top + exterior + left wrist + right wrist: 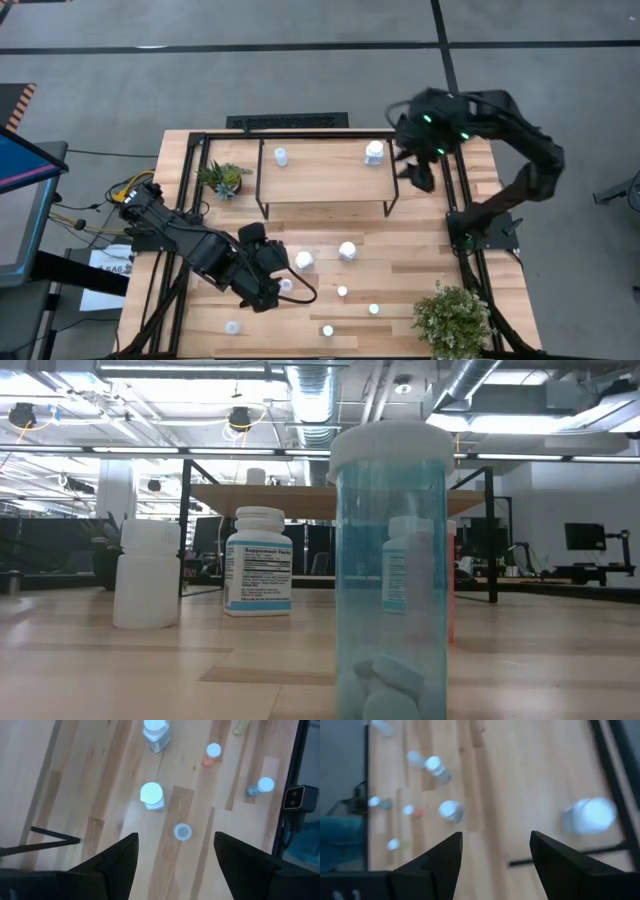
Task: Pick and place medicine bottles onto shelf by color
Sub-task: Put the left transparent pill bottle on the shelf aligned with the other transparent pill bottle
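Two white medicine bottles stand on the shelf (325,172): a small one (281,156) near its left end, a bigger one (374,152) near its right end. Other bottles (347,251) stand on the counter (480,170) in front of the shelf. The right end effector (421,178), fingers spread and empty, hangs just beside the shelf's right end. The left end effector (270,292), also spread and empty, hovers in front of the shelf beside a white bottle (303,261).

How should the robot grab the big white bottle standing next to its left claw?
Probably by its round sides just under the cap, coming straight down. The white bottle stands upright with open table around it, and the left gripper is open right beside it. The other white bottle stands well clear.
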Action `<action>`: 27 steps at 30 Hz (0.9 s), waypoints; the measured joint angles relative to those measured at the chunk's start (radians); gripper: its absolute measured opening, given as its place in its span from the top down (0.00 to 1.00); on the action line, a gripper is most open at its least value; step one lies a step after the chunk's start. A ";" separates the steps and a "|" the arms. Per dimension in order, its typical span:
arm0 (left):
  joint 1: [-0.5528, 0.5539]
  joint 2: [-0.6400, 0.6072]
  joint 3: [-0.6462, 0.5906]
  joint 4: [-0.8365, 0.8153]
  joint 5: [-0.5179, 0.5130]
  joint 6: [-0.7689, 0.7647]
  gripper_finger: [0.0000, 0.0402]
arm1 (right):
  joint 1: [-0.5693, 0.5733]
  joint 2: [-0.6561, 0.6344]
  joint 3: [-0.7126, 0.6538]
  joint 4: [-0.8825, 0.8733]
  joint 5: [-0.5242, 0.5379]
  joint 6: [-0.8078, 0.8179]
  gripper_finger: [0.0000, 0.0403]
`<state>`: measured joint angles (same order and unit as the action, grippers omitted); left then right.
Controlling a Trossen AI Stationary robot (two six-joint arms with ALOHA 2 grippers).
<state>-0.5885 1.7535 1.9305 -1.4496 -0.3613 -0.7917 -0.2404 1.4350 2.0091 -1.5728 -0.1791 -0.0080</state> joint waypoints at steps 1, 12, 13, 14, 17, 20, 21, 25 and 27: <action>-0.002 0.000 0.000 -0.001 0.012 -0.007 0.39 | 0.027 -0.029 -0.029 0.002 0.000 0.033 0.37; -0.132 0.000 -0.022 -0.030 0.259 -0.251 0.39 | 0.359 -0.304 -0.501 0.242 0.171 0.412 0.37; -0.152 0.000 -0.035 -0.029 0.272 -0.283 0.39 | 0.381 -0.322 -0.545 0.279 0.178 0.441 0.37; -0.172 0.000 -0.049 -0.027 0.287 -0.318 0.39 | 0.401 -0.339 -0.592 0.324 0.180 0.470 0.37; -0.228 0.000 -0.105 -0.015 0.350 -0.444 0.39 | 0.453 -0.377 -0.715 0.436 0.179 0.539 0.37; -0.278 0.000 -0.160 0.040 0.362 -0.529 0.39 | 0.494 -0.395 -0.814 0.529 0.180 0.584 0.37; -0.294 0.000 -0.178 0.062 0.357 -0.549 0.39 | 0.504 -0.396 -0.841 0.555 0.180 0.598 0.37; -0.341 0.000 -0.268 0.175 0.334 -0.636 0.39 | 0.537 -0.394 -0.924 0.648 0.180 0.646 0.37; -0.357 0.000 -0.315 0.215 0.327 -0.684 0.39 | 0.550 -0.387 -0.950 0.693 0.180 0.663 0.37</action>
<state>-0.9454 1.7535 1.6151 -1.2342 -0.0345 -1.4754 0.3097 1.0478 1.0590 -0.8798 0.0010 0.6546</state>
